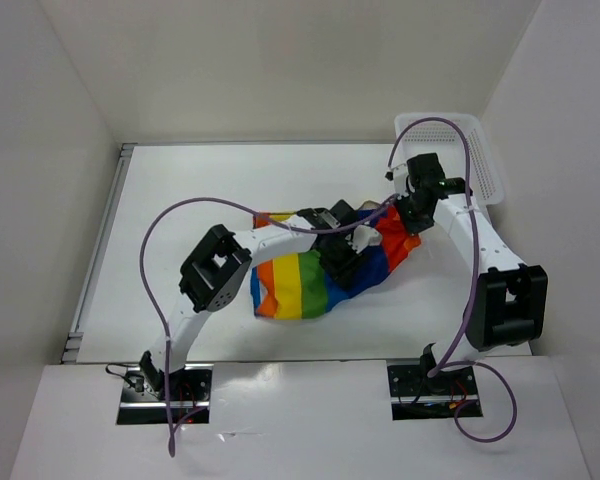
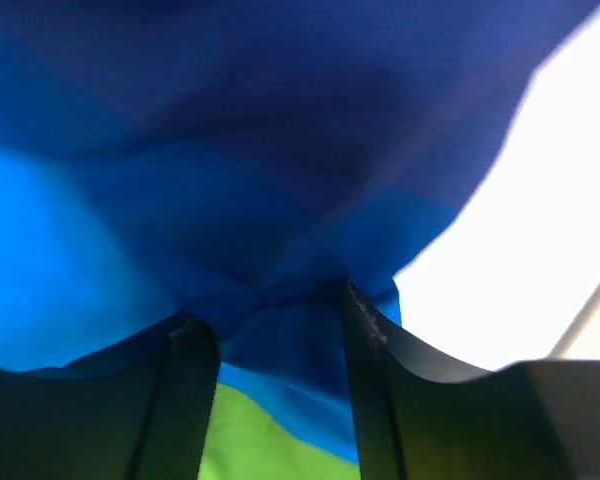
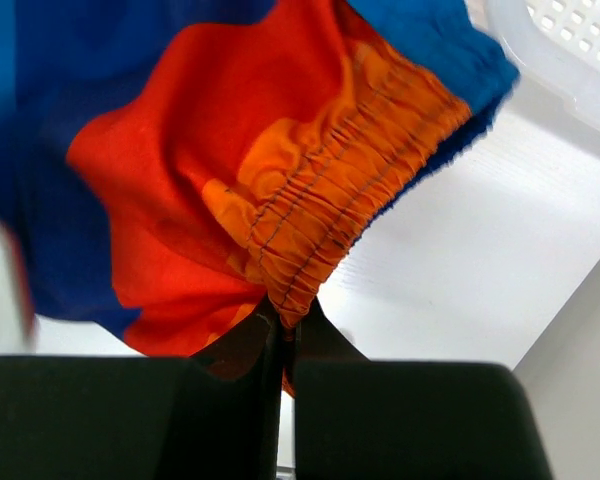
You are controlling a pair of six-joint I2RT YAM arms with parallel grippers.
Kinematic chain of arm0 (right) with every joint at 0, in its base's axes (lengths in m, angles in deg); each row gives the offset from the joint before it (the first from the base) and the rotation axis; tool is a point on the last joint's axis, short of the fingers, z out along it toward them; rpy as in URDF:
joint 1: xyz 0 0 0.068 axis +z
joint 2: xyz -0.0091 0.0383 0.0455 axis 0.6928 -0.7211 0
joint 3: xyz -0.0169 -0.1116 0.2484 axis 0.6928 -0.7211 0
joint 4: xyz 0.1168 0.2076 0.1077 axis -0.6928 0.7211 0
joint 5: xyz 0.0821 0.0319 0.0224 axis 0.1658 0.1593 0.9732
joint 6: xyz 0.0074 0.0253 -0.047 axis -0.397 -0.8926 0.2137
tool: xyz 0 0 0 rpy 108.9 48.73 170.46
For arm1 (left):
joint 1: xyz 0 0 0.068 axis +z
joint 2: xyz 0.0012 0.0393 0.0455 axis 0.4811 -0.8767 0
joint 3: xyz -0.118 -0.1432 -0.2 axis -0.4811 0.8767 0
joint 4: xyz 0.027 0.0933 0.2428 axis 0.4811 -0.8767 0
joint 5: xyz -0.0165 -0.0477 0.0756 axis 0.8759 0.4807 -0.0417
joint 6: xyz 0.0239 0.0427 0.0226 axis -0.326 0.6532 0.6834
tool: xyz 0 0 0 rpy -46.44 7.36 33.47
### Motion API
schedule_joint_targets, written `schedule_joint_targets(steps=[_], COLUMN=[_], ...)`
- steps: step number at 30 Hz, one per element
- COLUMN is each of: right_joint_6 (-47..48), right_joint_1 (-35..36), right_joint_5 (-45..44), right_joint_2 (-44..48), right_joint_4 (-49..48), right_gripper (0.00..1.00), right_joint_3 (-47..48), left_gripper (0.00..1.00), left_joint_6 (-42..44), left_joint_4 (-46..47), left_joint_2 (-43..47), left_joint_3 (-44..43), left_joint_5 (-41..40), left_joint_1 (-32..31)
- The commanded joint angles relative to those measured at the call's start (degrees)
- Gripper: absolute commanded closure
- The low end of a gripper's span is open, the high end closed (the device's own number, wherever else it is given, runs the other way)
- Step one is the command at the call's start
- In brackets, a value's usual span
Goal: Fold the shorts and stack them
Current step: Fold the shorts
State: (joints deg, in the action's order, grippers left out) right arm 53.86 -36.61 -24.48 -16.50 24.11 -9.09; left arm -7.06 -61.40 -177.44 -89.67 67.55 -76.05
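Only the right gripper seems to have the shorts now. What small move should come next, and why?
Probably move the open left gripper to the left end of the shorts and grip there. The right gripper pinches the orange gathered waistband, and the left gripper is part open around bunched blue cloth, while the shorts lie crumpled between them on the table. A grip at each end should help flatten them for folding.

The shorts (image 1: 310, 285) are laid on the table (image 1: 200, 190), the near-left part flat and the far-right end held off the surface. The left gripper (image 1: 342, 262) is positioned over the middle of the shorts, with a fold of cloth between its part-open fingers (image 2: 185, 400). The right gripper (image 1: 408, 215) is clamped on the waistband (image 3: 340, 190) at the far-right end of the shorts. The basket (image 1: 485, 165) is located behind and right of the shorts, apart from them. The left arm base (image 1: 165, 382) is mounted in front-left of the shorts, and the right arm base (image 1: 430, 380) in front-right.
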Motion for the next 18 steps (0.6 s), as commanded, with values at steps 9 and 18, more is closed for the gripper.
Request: schedule_joint_targets(steps=[9, 18], right_joint_6=[0.63, 2.49], right_joint_1=[-0.30, -0.30], right_joint_5=[0.13, -0.93], right_joint_2=[1.77, 2.91], right_joint_4=[-3.20, -2.67], right_gripper=[1.00, 1.00], right_joint_3=[3.08, 3.08], left_gripper=[0.34, 0.30], left_joint_6=[0.23, 0.23], left_joint_4=[-3.17, -6.61], left_joint_2=[13.48, 25.37], left_joint_3=[3.08, 18.09], left_joint_5=[3.72, -2.15], left_joint_1=[4.39, 20.82])
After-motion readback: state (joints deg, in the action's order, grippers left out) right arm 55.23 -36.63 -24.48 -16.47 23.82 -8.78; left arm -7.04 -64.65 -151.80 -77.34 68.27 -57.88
